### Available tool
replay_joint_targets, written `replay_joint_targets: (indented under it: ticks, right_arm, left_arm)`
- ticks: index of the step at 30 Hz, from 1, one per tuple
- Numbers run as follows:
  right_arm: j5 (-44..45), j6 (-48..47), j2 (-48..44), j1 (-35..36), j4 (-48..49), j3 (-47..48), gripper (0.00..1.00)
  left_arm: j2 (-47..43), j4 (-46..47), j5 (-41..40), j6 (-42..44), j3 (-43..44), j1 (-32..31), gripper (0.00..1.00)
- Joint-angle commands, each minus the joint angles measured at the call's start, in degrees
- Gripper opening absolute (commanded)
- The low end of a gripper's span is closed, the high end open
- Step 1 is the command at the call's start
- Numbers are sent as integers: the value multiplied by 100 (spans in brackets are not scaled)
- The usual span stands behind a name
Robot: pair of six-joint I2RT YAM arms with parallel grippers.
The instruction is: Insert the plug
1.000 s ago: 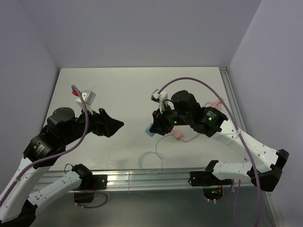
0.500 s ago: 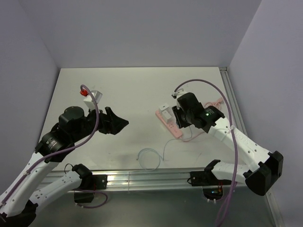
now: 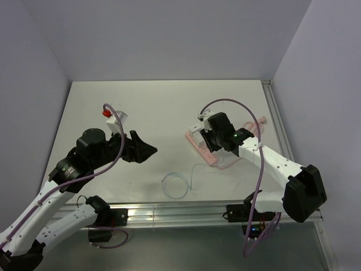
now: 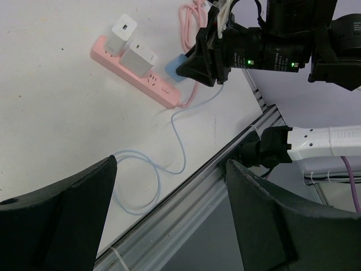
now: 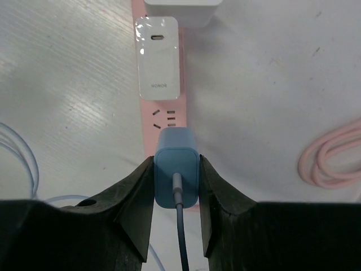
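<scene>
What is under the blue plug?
The pink strip lies under the plug, with open holes just ahead of it. The plug's body covers its prongs, so whether they are in cannot be seen.

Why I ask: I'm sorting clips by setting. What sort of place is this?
Likely a robotics lab test cell: a white table boxed in by plain walls, an aluminium rail at its near edge, and a pink power strip under the blue plug in the right gripper.

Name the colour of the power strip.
The power strip is pink; the left wrist view shows it best.
</scene>
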Motion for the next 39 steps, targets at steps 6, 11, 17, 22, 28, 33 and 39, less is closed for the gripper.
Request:
replay_joint_targets:
  ticks: [6,11,17,22,28,33,39]
  right_arm:
    - [-394,-423,539,-32,813,119,0]
    - [-298,-475,821,-41,796,162,0]
    - [-377,-502,954,-41,857,119,0]
    - [-254,-519,1024,-41,743,119,0]
    - [-114,-563,1208,-103,472,136,0]
    - [-51,-397,1446,-164,233,-4,0]
    - [-210,-212,1463,-164,277,-127,0]
  left_arm:
    - [-83,356,148,9,-71,12,83]
    - [-100,295,95,44,-63,3,83]
    - [-48,303,122,61,-63,12,83]
    - [-30,304,139,79,-54,3,83]
    - [-4,321,209,88,-45,12,83]
    - [32,418,341,88,-107,3,83]
    - [32,418,368,114,-116,12,83]
